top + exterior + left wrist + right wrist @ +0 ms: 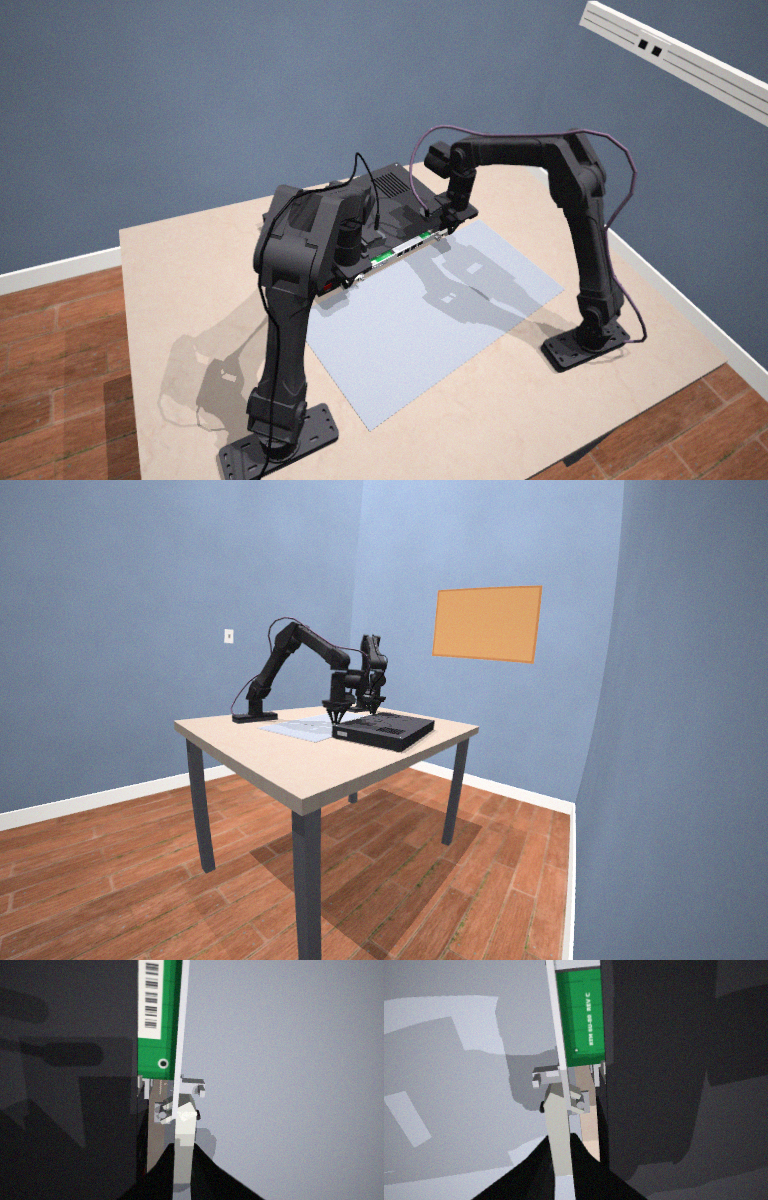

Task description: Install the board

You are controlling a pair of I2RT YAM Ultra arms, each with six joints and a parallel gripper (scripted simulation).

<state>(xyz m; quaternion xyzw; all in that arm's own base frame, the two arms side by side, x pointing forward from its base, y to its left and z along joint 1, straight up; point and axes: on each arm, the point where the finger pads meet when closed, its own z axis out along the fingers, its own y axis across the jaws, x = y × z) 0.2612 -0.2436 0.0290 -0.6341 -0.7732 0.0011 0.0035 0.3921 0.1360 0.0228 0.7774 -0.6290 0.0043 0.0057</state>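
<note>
While the board (382, 258) (150, 1055) (581, 1020) sits most of the way into the enclosure (421, 186) (416, 724) (65, 1110) (659, 1110), your left gripper (357, 281) (372, 712) (182, 1152) and right gripper (450, 230) (336, 723) (562, 1142) look pinched on the left lever (185, 1135) and right lever (558, 1135). Push both ends in together, slow and straight, keeping the levers wide open so they can hook. Don't shove the box back.
</note>
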